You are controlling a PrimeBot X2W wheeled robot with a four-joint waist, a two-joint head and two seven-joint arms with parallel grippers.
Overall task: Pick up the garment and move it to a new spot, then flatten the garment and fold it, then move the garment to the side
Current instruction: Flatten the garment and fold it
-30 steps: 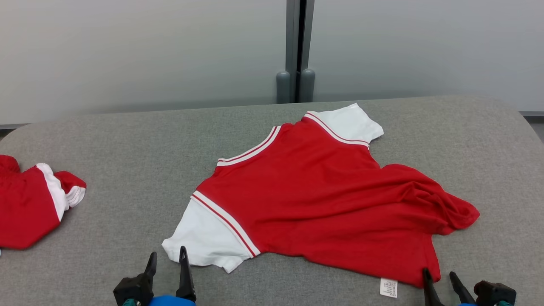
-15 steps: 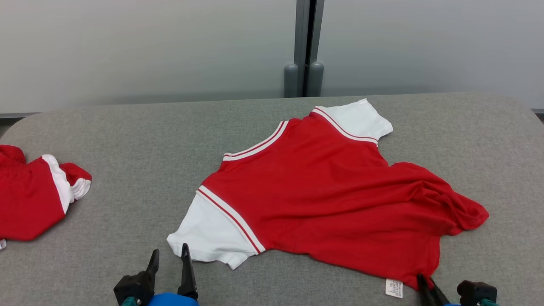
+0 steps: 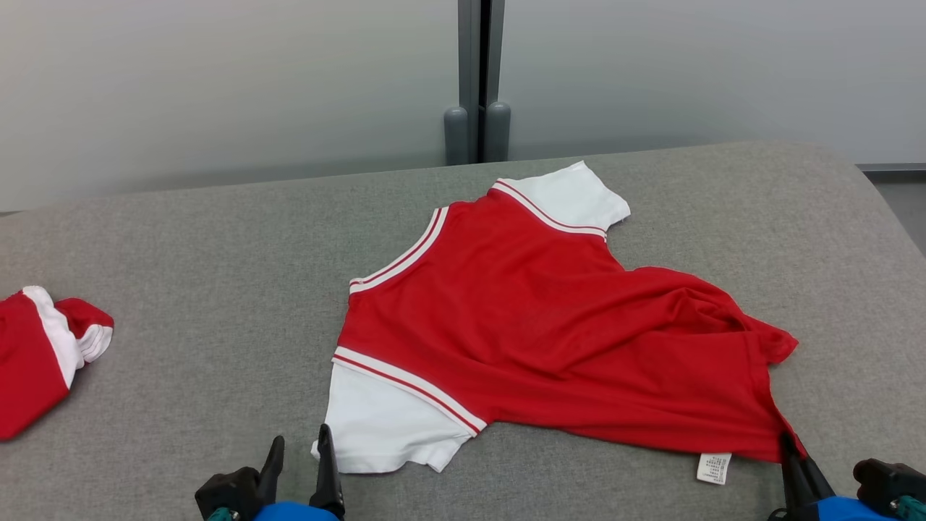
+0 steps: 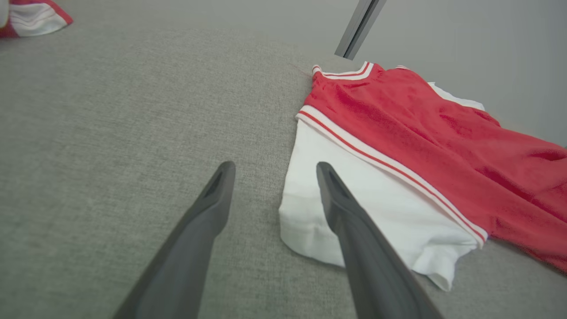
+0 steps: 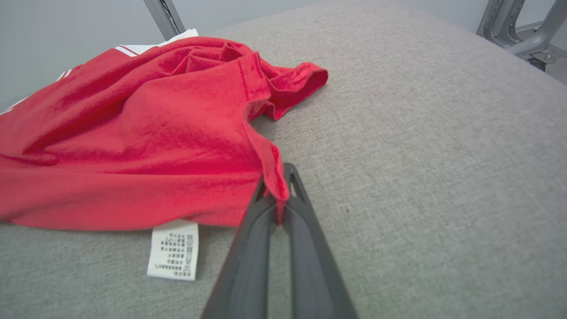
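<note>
Grey cloth table (image 3: 181, 253), from my head camera: at far left a second garment (image 3: 36, 362), red and white, is cut off by the frame edge, so I cannot make out its shape. My left gripper (image 3: 300, 436) stands with its fingers spread, holding nothing, just beside the near white sleeve (image 3: 383, 427). I cannot tell whether a finger touches the cloth. Mid-table lies the red shirt (image 3: 535, 325), neckband (image 3: 398, 255) pointing left and hem to the right. Its long axis runs left to right, slanting toward me. The far hem corner (image 3: 759, 333) is bunched, hiding its edge. A label (image 3: 714, 467) pokes out, its print too small to read. My right gripper (image 3: 788, 443), wrist cut off, is clamped on the near hem corner (image 5: 272, 177).
</note>
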